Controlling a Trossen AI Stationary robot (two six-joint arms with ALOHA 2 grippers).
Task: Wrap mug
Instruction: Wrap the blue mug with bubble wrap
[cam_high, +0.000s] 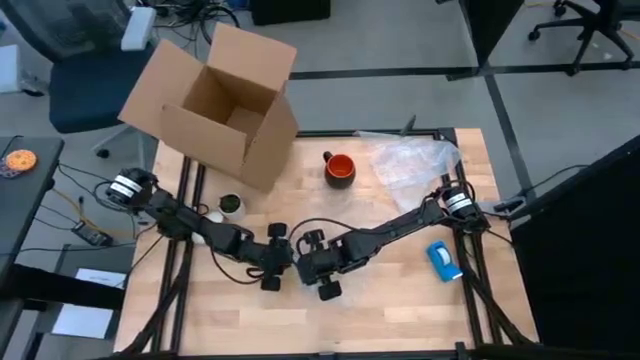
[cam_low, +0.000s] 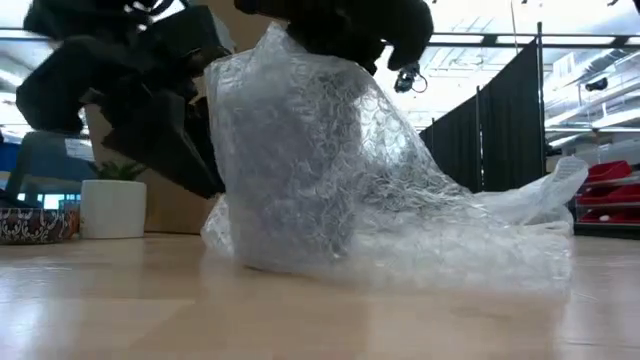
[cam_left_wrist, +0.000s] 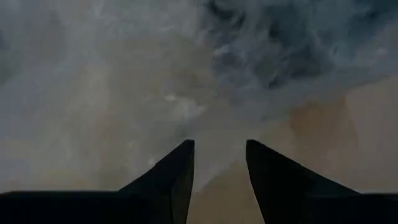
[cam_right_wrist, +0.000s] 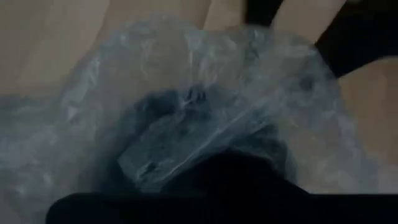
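Seen from above, the desk lay bare along its front edge. A cardboard box hung over the far left corner, a small white pot stood near the left edge, and a blue tape roll lay near the right edge. The mug stood upright at the middle of the far side, just beside a crumpled sheet of bubble wrap in the far right corner, and well apart from both arms.

The left arm and the right arm reached inward from the side edges, low and stretched, and met near the desk's middle. The left fingers were parted, with bubble wrap just ahead of them. Whether the right arm's end was clenched could not be told; its wrist view showed only bubble wrap over a dark shape.
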